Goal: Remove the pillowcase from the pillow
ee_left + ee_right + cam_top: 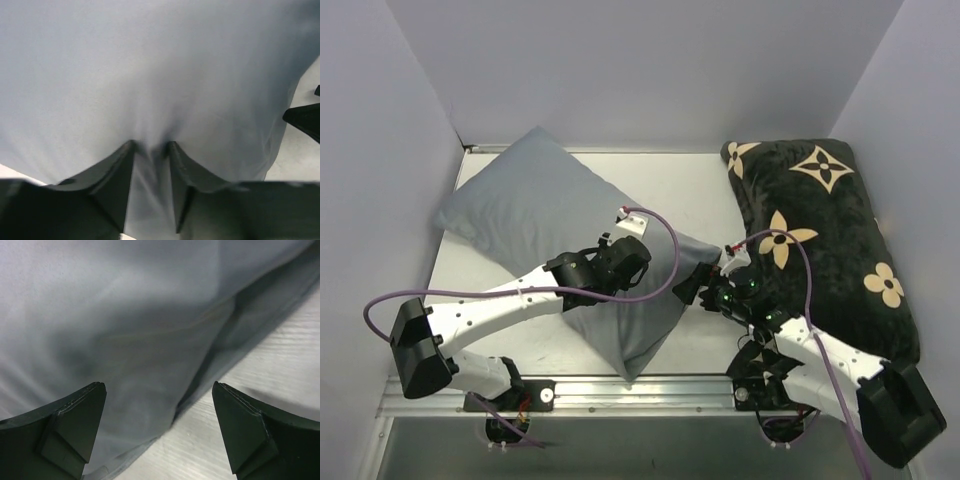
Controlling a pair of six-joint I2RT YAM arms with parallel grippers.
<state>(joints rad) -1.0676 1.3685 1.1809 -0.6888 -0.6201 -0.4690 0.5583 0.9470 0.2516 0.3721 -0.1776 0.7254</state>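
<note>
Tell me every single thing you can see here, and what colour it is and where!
pillowcase: one, grey, left and middle of the table
pillow: hidden inside the pillowcase, colour not visible
cushion: one, black with tan flowers, right side
table: one, pale, under everything
cables: two, purple, looping along the arms
left arm: one, white and black, over the pillowcase, jaws closing on a grey fold
right arm: one, white and black, at the pillowcase's right edge, jaws wide open

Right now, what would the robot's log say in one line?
left jaws: closing on pillowcase | right jaws: open, at its edge | pillow: hidden inside case | step: case not yet off
</note>
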